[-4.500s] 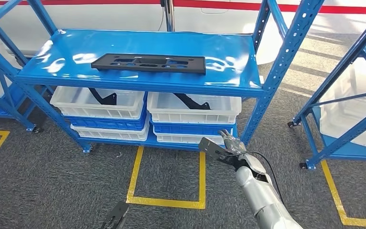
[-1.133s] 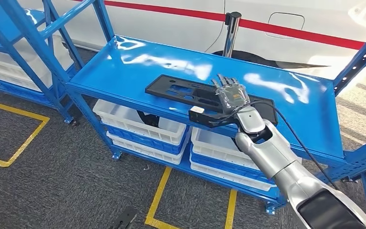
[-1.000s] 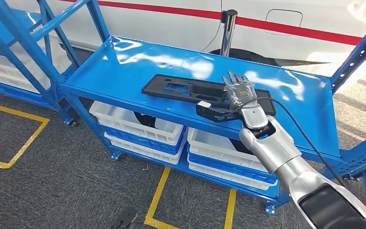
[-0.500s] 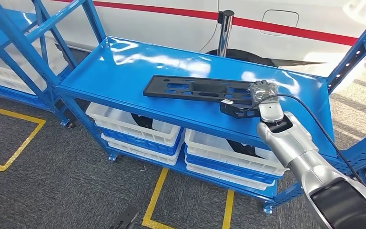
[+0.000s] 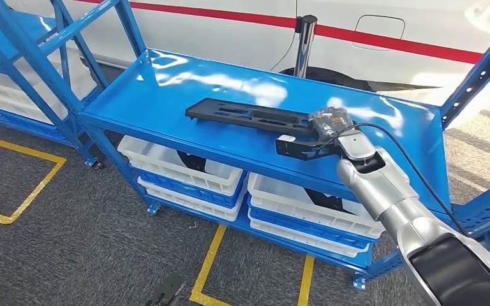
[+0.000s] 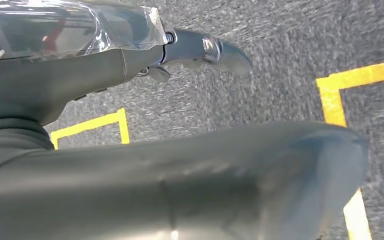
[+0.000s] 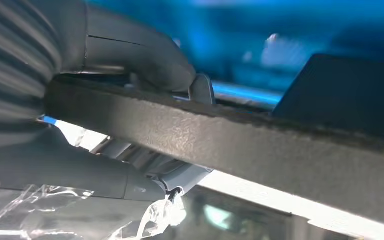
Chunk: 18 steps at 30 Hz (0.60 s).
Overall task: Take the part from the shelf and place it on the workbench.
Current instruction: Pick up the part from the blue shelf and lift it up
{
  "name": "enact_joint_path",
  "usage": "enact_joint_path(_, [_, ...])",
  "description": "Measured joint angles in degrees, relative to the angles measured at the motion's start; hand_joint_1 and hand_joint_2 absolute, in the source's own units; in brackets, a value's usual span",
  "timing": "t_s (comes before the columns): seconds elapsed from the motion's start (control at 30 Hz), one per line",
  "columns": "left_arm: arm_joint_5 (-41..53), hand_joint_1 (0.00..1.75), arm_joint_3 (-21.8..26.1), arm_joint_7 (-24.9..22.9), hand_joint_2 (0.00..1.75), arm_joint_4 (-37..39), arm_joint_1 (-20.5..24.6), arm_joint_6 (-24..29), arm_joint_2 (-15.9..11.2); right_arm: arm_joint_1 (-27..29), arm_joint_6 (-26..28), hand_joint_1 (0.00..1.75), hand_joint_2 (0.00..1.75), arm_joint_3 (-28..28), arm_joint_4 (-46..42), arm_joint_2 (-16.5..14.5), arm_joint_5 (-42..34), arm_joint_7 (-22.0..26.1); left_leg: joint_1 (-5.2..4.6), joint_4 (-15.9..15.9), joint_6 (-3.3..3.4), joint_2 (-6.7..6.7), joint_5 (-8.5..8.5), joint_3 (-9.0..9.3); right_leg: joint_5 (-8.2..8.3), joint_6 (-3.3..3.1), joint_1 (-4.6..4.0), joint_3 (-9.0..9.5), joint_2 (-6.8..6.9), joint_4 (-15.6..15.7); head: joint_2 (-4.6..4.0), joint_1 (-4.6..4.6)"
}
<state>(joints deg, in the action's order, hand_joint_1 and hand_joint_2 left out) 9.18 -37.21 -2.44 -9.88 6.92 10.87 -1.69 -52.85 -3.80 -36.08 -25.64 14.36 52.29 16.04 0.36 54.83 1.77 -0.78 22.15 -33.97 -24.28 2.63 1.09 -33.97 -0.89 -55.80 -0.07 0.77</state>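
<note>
On the glossy blue metal shelf (image 5: 166, 89), the right hand (image 5: 332, 122) grips the long black perforated plastic part (image 5: 249, 116) at its right end, seemingly lifted slightly; grey carpet floor (image 5: 70, 242) with yellow tape lines lies near. Left hand (image 6: 200, 50) hangs, its fingers apparently empty.

Head view: right hand (image 5: 332, 121), center-right, covers the right end of the black part (image 5: 249, 116), so that end is hidden. Fingers under the part can't be seen. Shelf (image 5: 166, 89) posts cut off at top and left edges. Bins (image 5: 185, 169) on the lower level partly hidden by the shelf top; contents unclear. Right wrist view: part (image 7: 260, 140) blurred, runs off the right edge. Left wrist view: left hand (image 6: 200, 50) at left, blurred, pose unclear.
</note>
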Motion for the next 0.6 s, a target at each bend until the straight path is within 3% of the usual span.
enact_joint_path(0.1, [0.07,0.0,-0.01,0.01,0.0,0.0,0.02,-0.57,-0.01,-0.11,-2.84,1.75,1.75,0.4,-0.94,-1.95,-6.07,3.56,0.26,1.78,-0.7,0.1,1.29,-0.9,0.19,-1.07,0.13,-0.09,0.12,0.0,0.0,0.07])
enact_joint_path(0.2, [-0.04,0.0,-0.04,0.2,0.0,0.0,0.1,-1.13,0.01,-0.67,-7.74,1.75,1.75,1.62,-2.56,-4.38,-14.61,5.33,0.42,13.01,-1.58,0.34,6.68,-5.88,0.24,-1.68,0.13,-0.09,0.11,0.03,0.0,0.18])
enact_joint_path(0.23, [-0.18,0.0,-0.05,0.39,0.0,0.0,0.1,-1.24,0.01,-0.97,-9.63,1.75,1.75,2.17,-3.34,-5.19,-18.2,5.49,0.45,16.88,-1.71,0.38,8.06,-7.66,0.22,-1.74,0.06,-0.08,0.02,0.03,0.0,0.18])
enact_joint_path(0.27, [-0.39,0.0,-0.05,0.63,0.0,0.0,0.09,-1.34,0.01,-1.3,-11.38,1.75,1.75,2.75,-4.25,-5.89,-21.91,5.4,0.43,18.57,-1.66,0.38,8.35,-8.47,0.21,-1.78,-0.02,-0.05,-0.13,0.02,0.0,0.19])
enact_joint_path(0.3, [-0.66,0.0,-0.05,0.88,0.0,0.0,0.09,-1.42,0.01,-1.7,-13.0,1.75,1.75,3.36,-5.33,-6.5,-25.81,5.09,0.38,17.79,-1.46,0.38,7.52,-8.13,0.2,-1.78,-0.09,-0.01,-0.31,0.02,0.0,0.19])
enact_joint_path(0.4, [-1.63,0.0,0.07,1.66,0.0,0.0,0.23,-1.51,-0.04,-2.93,-16.58,1.75,1.75,5.25,-9.54,-7.85,-38.47,3.29,-0.27,5.26,0.07,0.44,1.9,-2.08,0.19,-1.75,-0.31,0.07,-0.76,0.03,0.0,0.19])
enact_joint_path(0.47, [-2.07,0.0,0.33,2.07,0.87,0.01,0.34,-1.57,-0.09,-3.44,-17.71,1.75,1.75,6.67,-12.54,-8.2,-45.48,1.57,-0.81,0.3,0.71,0.55,0.48,0.34,0.18,-1.57,-0.36,-0.01,-0.76,0.05,0.0,0.17])
enact_joint_path(0.53, [-2.29,0.0,0.73,2.57,1.75,0.02,0.33,-1.62,-0.08,-3.64,-18.36,1.75,1.75,7.87,-15.62,-8.22,-50.54,-0.23,-0.93,-0.25,0.83,0.55,0.36,0.51,0.25,-1.09,-0.37,0.0,-0.61,0.29,0.0,0.16])
enact_joint_path(0.6, [-2.57,0.0,1.11,3.9,1.75,0.02,0.35,-1.62,-0.09,-3.59,-18.61,1.75,1.75,8.92,-19.13,-7.95,-56.79,-2.11,-0.64,-1.05,1.2,0.45,-0.21,0.72,-0.84,-0.62,-0.44,-0.37,-0.25,-0.65,0.0,0.13])
